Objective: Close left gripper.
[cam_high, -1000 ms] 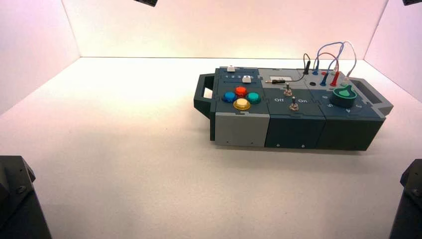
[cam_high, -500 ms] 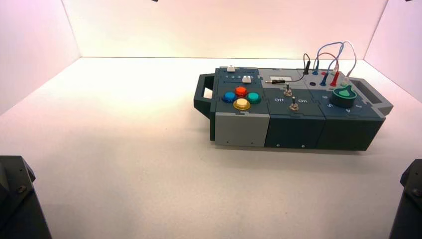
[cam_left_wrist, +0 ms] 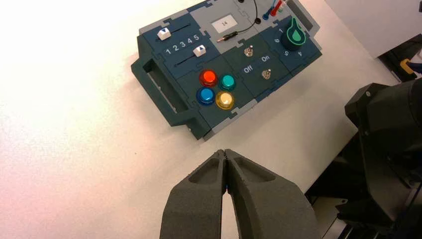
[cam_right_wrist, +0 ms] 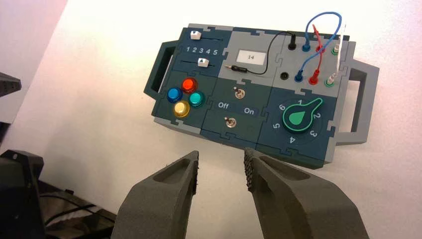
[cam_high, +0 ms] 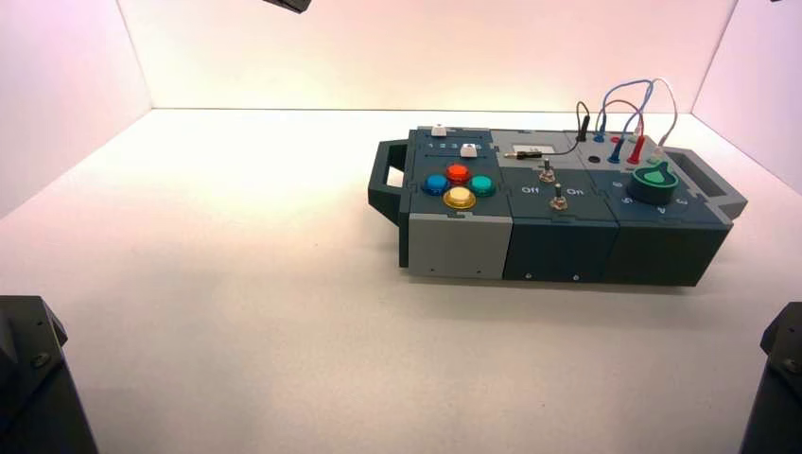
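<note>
My left gripper (cam_left_wrist: 225,152) is shut and empty, its two fingertips pressed together, held high above the white table in front of the button box (cam_left_wrist: 171,97). In the high view only a black sliver of it (cam_high: 288,5) shows at the top edge, left of the box (cam_high: 558,248). My right gripper (cam_right_wrist: 222,167) is open and empty, also held high in front of the box (cam_right_wrist: 171,62). In the high view it is at most a speck at the top right corner.
The box stands right of the table's middle, with handles at both ends, four coloured buttons (cam_high: 459,185), two toggle switches (cam_high: 553,186), a green knob (cam_high: 653,180) and plugged wires (cam_high: 624,118). Black arm bases sit at the front corners (cam_high: 28,378) (cam_high: 780,378). White walls surround the table.
The sliver of the left gripper at the top edge almost left the high view half a second ago and shows again now. The box has not moved.
</note>
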